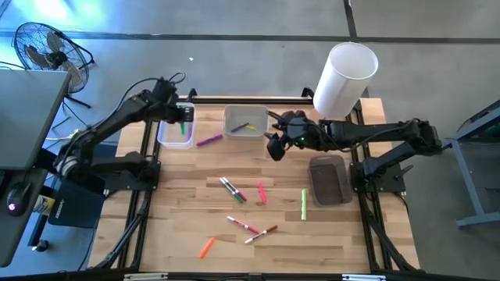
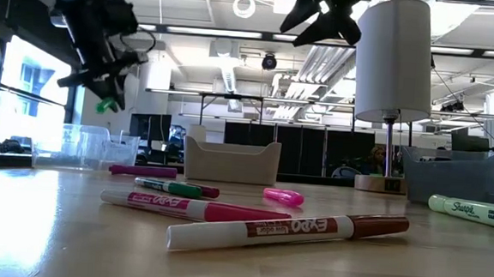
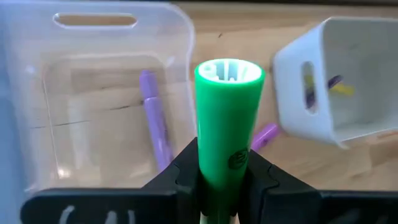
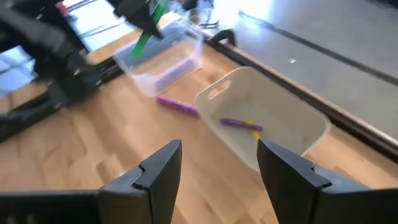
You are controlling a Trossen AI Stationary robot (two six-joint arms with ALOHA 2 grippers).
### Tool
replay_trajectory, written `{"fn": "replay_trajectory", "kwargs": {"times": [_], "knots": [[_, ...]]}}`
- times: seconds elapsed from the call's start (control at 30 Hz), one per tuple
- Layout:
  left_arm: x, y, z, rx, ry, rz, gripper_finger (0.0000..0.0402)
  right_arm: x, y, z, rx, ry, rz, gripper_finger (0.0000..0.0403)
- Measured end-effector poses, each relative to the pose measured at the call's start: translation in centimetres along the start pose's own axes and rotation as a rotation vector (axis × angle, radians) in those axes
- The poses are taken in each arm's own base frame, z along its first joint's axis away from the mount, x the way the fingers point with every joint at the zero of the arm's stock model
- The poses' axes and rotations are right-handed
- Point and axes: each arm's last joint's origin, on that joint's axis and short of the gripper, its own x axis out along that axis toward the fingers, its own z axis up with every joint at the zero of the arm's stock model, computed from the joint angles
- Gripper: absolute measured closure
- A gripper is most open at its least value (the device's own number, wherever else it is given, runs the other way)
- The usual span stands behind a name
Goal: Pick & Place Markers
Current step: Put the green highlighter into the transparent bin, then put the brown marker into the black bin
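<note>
My left gripper [image 1: 184, 119] is shut on a green marker [image 3: 227, 118] above a clear bin [image 1: 173, 137], which has a purple marker [image 3: 154, 124] lying in it. My right gripper [image 4: 217, 163] hangs open and holds nothing, above the table just to the right of a white bin [image 1: 246, 123]. That bin holds a purple and a yellow marker [image 4: 239, 124]. Another purple marker [image 1: 208, 140] lies on the table between the two bins. Several more markers [image 1: 233, 190] lie scattered toward the near edge, among them a light green one [image 1: 304, 204] and an orange one [image 1: 206, 248]. My left gripper pinches the green marker's barrel [image 3: 226, 163] between its two fingers [image 3: 186, 169]. The fingers slant down from above, and the marker sticks out past them along their line. Its round free end [image 3: 228, 70] points down at the clear bin. The marker is lifted clear of bin and table.
A dark grey bin [image 1: 330, 179] sits at the table's right side. A tall white cylinder [image 1: 344, 78] stands on a post at the far right corner. The wooden top between the bins and the scattered markers is bare. A fan [image 1: 47, 48] stands off the table's far left.
</note>
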Motion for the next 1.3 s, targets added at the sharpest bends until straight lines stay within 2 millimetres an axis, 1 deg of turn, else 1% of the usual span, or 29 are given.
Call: {"fn": "replay_trajectory", "kwargs": {"times": [0.13, 0.23, 0.37, 0.47, 0.87, 1.1, 1.3], "knots": [[1.8, 2.0, 1.1, 0.004, 0.079, 0.063, 0.0349, 0.1, -0.4, 0.3, 0.064, -0.044, -0.056, 0.0203], [3.0, 2.9, 1.5, 0.028, 0.128, 0.102, 0.0341, 0.1, -0.4, 0.5, 0.102, -0.066, -0.075, 0.0203], [4.2, 3.3, 1.9, 0.051, 0.15, 0.117, 0.0316, 0.1, -0.4, 0.6, 0.112, -0.095, -0.095, 0.0203], [4.7, 3.4, 2.0, 0.059, 0.154, 0.129, 0.0309, 0.1, -0.3, 0.7, 0.119, -0.101, -0.081, 0.0203], [4.8, 3.4, 2.1, 0.048, 0.146, 0.124, 0.0304, 0.1, -0.3, 0.8, 0.091, -0.097, -0.067, 0.0203], [4.8, 3.4, 2.1, 0.015, 0.146, 0.137, 0.0303, 0.1, 0.1, 0.6, 0.043, -0.036, 0.04, 0.0207], [4.8, 3.4, 2.1, 0.02, 0.144, 0.14, 0.0302, 0.1, 0.2, 0.5, 0.016, -0.013, 0.076, 0.0208]]}}
